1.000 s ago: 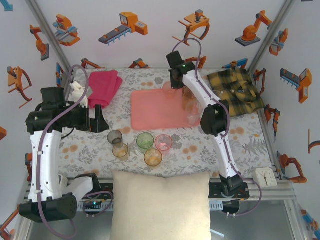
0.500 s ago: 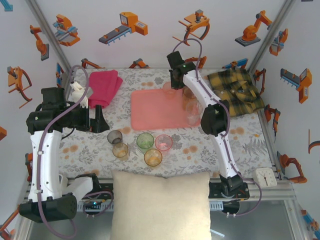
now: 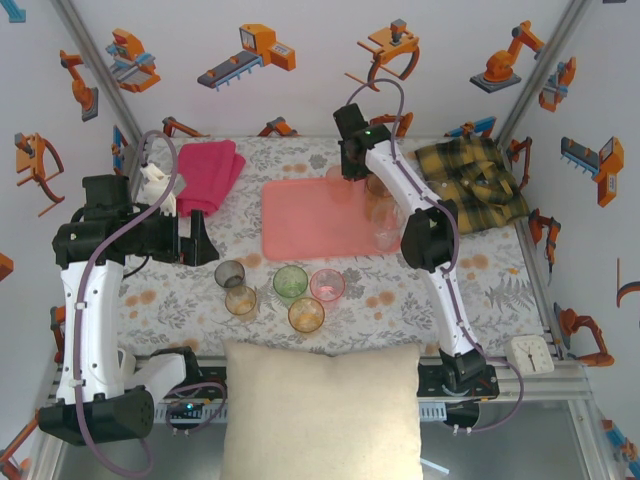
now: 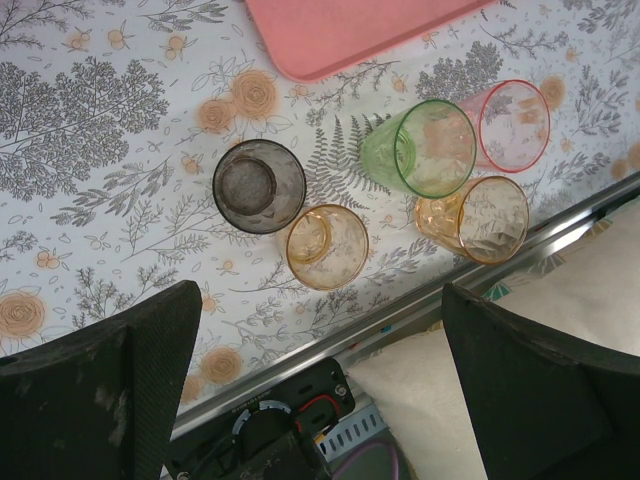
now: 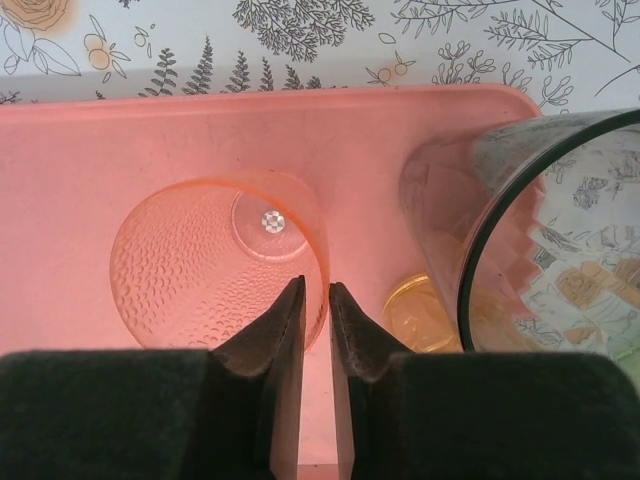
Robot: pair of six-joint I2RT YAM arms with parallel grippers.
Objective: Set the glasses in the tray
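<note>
The salmon-pink tray (image 3: 300, 225) lies mid-table. My right gripper (image 3: 350, 170) hangs over its far right corner. In the right wrist view the gripper (image 5: 316, 290) has its jaws slightly apart, astride the rim of a clear dimpled glass (image 5: 215, 265) standing on the tray (image 5: 100, 150). A dark-rimmed glass (image 5: 540, 230) and an amber glass (image 5: 425, 315) stand beside it. Several glasses stand in front of the tray: grey (image 4: 258, 186), amber (image 4: 327, 247), green (image 4: 430, 148), pink (image 4: 512, 125), amber (image 4: 480, 218). My left gripper (image 3: 200, 240) is open wide and holds nothing.
A folded magenta towel (image 3: 208, 172) lies at the back left and a plaid shirt (image 3: 470, 180) at the back right. A cream pillow (image 3: 320, 410) sits against the table's near edge. A small white clock (image 3: 528, 353) rests at the near right corner.
The right jaws have parted a little around the glass rim. Neither arm has visibly moved, and the glasses stand where they were.
</note>
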